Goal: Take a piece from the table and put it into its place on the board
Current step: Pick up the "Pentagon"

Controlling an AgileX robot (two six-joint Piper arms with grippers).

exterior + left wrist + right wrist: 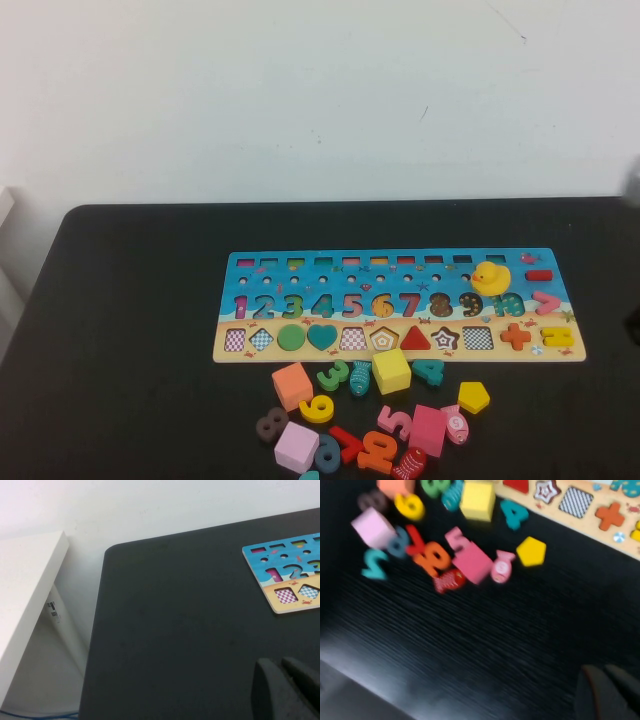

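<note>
Black table, white wall behind; both claws closed above tabletop.

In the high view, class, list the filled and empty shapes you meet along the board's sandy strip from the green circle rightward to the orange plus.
Green circle → teal heart → checkered square hole → pentagon hole → red triangle → star hole → checkered square hole → orange plus.

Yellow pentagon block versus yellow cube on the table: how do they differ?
The small flat yellow pentagon block is five-sided, low and smaller; the yellow cube is square-faced, taller and bigger. The pentagon block lies apart on the matt black table, right of the cluster; the cube sits nearer the wooden puzzle board. Both are yellow and off the board.
</note>
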